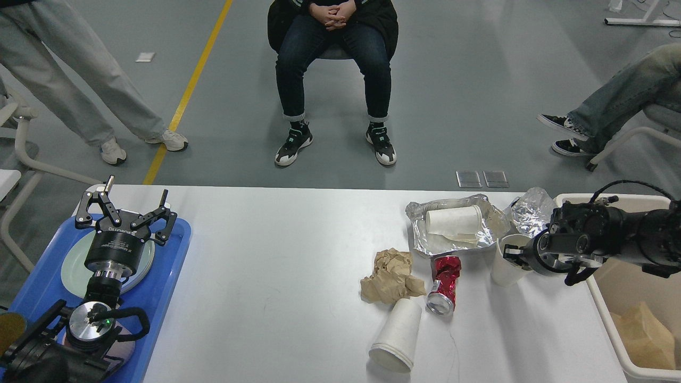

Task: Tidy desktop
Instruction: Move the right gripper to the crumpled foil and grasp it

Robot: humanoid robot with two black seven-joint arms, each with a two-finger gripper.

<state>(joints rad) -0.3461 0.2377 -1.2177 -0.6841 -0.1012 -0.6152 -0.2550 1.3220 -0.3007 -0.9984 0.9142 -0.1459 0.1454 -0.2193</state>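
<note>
A seated person in dark jeans and black-and-white trainers (335,80) faces the table, hands clasped; a standing person in pale grey trousers and white shoes (80,85) is at the far left; a third person's blue-jeaned legs in black canvas shoes (601,117) enter from the right; a yellow painted floor line (187,93) runs diagonally across the grey floor; two small square metal floor plates (482,178) lie side by side.

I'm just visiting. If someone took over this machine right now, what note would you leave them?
Left claw: open, idle above the blue tray.
Right claw: at the rim of an upright paper cup; grip unclear.
On the desktop: crumpled brown paper, crushed red can, tipped cup, foil tray holding a cup.
Done: brown paper in the beige bin.
Left: bin the rest.
</note>
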